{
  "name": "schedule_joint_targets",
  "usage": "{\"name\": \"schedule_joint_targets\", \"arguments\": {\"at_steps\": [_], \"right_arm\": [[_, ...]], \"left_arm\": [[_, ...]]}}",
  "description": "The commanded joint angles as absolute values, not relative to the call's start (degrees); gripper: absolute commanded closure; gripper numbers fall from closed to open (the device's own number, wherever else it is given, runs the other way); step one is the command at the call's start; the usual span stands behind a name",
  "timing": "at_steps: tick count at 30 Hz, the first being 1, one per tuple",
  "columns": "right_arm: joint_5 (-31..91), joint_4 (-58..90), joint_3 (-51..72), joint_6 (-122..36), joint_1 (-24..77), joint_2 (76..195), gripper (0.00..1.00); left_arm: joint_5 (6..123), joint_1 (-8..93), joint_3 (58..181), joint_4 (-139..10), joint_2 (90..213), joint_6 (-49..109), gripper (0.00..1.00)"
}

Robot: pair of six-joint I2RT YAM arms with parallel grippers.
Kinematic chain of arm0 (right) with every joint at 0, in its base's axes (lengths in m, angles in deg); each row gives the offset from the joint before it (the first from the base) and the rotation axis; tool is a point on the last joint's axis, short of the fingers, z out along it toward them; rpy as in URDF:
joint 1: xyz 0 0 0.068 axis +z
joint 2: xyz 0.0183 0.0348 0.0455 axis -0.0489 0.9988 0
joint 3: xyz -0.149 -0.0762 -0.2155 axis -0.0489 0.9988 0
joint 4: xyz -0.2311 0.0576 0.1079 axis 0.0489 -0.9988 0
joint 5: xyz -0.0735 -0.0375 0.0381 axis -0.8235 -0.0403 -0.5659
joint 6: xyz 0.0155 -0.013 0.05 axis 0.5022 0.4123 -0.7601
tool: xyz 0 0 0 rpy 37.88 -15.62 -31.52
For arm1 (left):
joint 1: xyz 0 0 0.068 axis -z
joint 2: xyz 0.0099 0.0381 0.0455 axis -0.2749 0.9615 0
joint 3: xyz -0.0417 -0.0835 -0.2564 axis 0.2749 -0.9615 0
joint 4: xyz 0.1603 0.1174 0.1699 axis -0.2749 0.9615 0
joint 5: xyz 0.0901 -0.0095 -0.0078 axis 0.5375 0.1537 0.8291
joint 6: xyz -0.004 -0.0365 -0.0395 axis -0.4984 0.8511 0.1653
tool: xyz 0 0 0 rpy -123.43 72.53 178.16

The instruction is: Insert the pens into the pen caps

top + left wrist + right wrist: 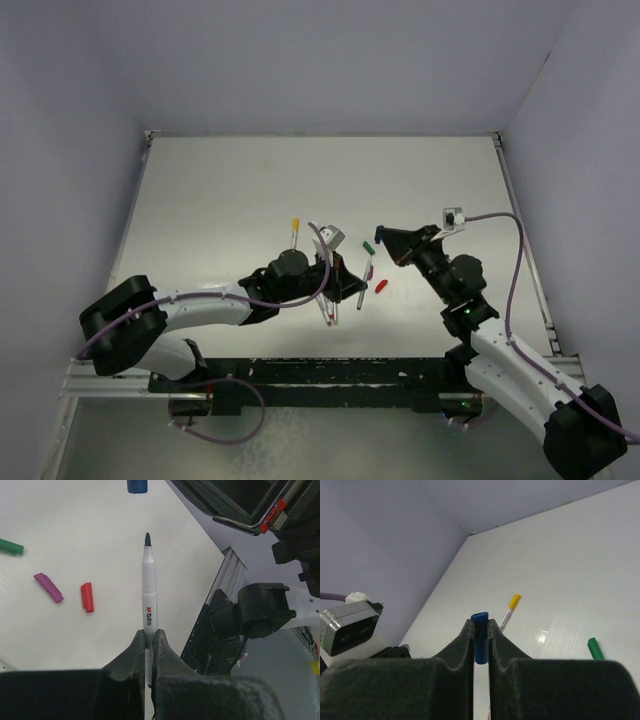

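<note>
Now, your pen (149,580) is clamped by its lower barrel in the left tool (150,639), whose fingers are closed on it. The dark tip is free and points away from the wrist. Follow that long axis onward and you meet the blue cap (480,635), pinched between the closed fingers of the right tool (480,626). In the left wrist view the cap sits beyond the tip with a clear gap, a little left of the pen's line, so the two are near but not lined up. By the look of it you will need a small sideways correction before pushing along the axis. Whether the cap's open end faces the tip cannot be told. Both are held above the middle of the surface (220,190). A red cap (87,597) and a purple cap (48,587) lie loose on it.
</note>
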State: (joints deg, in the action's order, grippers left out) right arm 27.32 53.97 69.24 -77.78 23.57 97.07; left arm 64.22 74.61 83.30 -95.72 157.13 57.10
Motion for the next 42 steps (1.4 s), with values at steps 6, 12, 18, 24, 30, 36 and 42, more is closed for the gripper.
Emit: {"name": "schedule_joint_targets", "arguments": {"at_steps": [6,12,18,24,30,36,42], "right_arm": [[29.14,64.11,70.77,-81.64,24.26,98.46,1.0],[29.58,64.58,71.14,-82.6,24.52,98.36,1.0],[29.39,64.91,72.14,-82.79,24.7,97.95,1.0],[29.01,64.96,72.58,-82.84,24.79,98.0,1.0],[29.03,65.09,72.97,-83.04,24.84,98.08,1.0],[29.11,64.93,73.37,-83.34,24.87,97.57,1.0],[29.2,64.71,73.88,-83.54,25.02,97.4,1.0]], "left_arm": [[66.09,74.95,85.56,-98.87,156.49,58.85,1.0],[66.54,75.0,86.37,-98.52,157.58,58.98,1.0],[65.95,74.96,87.26,-98.56,158.42,58.86,1.0],[66.09,74.94,87.5,-98.39,158.54,58.85,1.0],[66.38,74.9,87.55,-98.09,158.96,59.01,1.0],[66.64,74.9,87.24,-98.15,159.28,59.26,1.0],[66.91,74.92,87.33,-98.24,158.98,59.17,1.0]]}}
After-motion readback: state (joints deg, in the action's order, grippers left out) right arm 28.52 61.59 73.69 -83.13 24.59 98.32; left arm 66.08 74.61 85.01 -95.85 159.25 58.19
